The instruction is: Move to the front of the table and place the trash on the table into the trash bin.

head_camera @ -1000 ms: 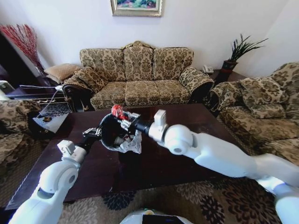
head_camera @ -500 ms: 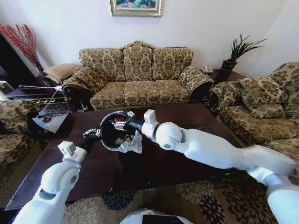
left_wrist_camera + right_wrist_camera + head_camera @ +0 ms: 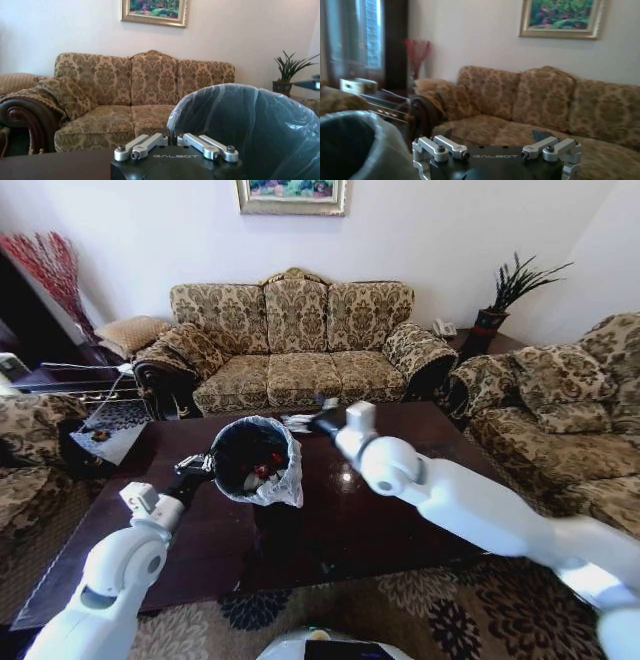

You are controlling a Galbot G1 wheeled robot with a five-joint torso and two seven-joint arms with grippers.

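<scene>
The trash bin, black inside with a whitish bag over its rim, is tipped toward me above the dark table. My left gripper is shut on its near-left rim. In the left wrist view that gripper has its fingers drawn together beside the bagged bin wall. Red and white trash lies inside the bin. My right gripper hovers just past the bin's far rim, open and holding nothing. The right wrist view shows its fingers spread wide, with the bin's rim beside it.
A patterned sofa stands behind the table. An armchair is to the right and another seat to the left. A potted plant sits at the back right, and papers on a side table at the left.
A second ago my right gripper held a red piece of trash over the bin. It dipped inside, let go, and has now drawn back out past the far rim, open. The left arm stayed put.
</scene>
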